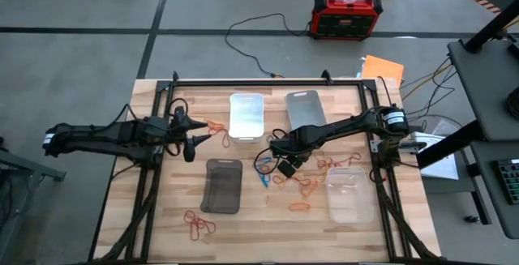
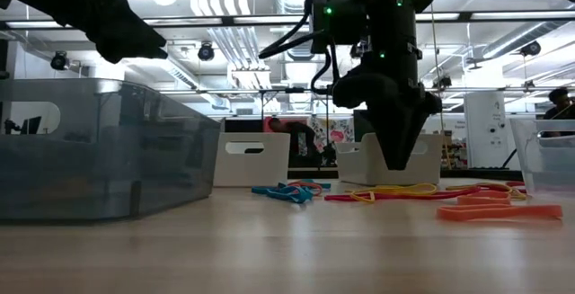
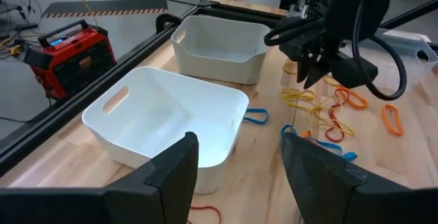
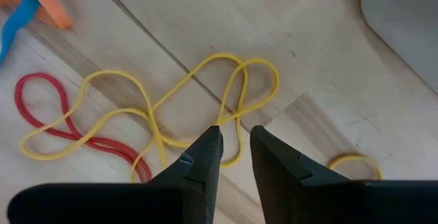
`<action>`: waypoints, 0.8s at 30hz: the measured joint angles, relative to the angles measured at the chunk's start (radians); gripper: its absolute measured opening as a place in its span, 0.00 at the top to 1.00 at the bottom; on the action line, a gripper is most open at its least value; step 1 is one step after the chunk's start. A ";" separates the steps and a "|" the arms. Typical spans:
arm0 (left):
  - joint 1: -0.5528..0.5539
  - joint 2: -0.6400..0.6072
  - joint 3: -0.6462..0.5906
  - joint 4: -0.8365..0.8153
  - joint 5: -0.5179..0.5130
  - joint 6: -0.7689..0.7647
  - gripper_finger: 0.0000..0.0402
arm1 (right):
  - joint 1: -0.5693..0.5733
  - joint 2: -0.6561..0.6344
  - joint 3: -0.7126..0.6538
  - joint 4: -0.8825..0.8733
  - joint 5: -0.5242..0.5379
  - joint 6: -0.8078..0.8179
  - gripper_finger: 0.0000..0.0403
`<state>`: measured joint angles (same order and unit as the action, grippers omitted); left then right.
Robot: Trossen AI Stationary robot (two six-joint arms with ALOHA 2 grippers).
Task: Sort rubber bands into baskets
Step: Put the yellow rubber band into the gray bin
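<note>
Grey concrete floor surrounds a pale wooden plank counter [image 1: 268, 232] framed by black rails; beyond its far edge sits a red-and-black box [image 1: 345, 14] whose lettering is too small to read. No readable writing shows on the baskets either.

On the counter, a white rounded plastic basket [image 1: 246, 115] and a light grey basket [image 1: 306, 106] stand side by side at the far edge. A dark smoky translucent basket [image 1: 222, 185] sits nearer, left of centre, and a clear basket [image 1: 349, 192] sits near right.

Thin elastic rubber bands [image 1: 300, 185] in red, orange, yellow and blue lie loose between the smoky and clear baskets; a small red-orange cluster [image 1: 199, 224] lies near the front left, and a few more [image 1: 215, 127] lie just left of the white basket.

At centre, the right end effector [image 4: 235, 148] points down close above a tangle of yellow bands [image 4: 205, 94], fingers slightly parted, pinching nothing. The left end effector [image 3: 236, 162] hovers left of the white basket, fingers half open and empty.
</note>
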<state>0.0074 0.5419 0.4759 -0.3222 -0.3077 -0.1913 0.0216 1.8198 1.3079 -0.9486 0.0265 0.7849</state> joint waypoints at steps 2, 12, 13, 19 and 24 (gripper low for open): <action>0.000 0.000 0.000 0.000 0.000 0.000 0.52 | 0.000 0.000 0.000 0.001 0.001 -0.002 0.77; 0.000 0.000 -0.001 0.000 0.000 0.000 0.52 | 0.000 0.061 -0.010 0.060 0.014 -0.044 0.64; 0.000 0.000 -0.001 0.000 0.000 0.000 0.52 | 0.000 0.069 -0.010 0.062 0.023 -0.045 0.63; 0.000 0.003 -0.001 0.000 0.000 0.000 0.52 | 0.000 0.104 -0.007 0.082 0.026 -0.068 0.67; 0.000 0.006 -0.002 0.000 0.000 0.000 0.52 | 0.000 0.105 -0.008 0.083 0.022 -0.077 0.84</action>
<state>0.0074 0.5484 0.4744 -0.3218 -0.3080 -0.1913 0.0216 1.9245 1.2999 -0.8654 0.0483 0.7077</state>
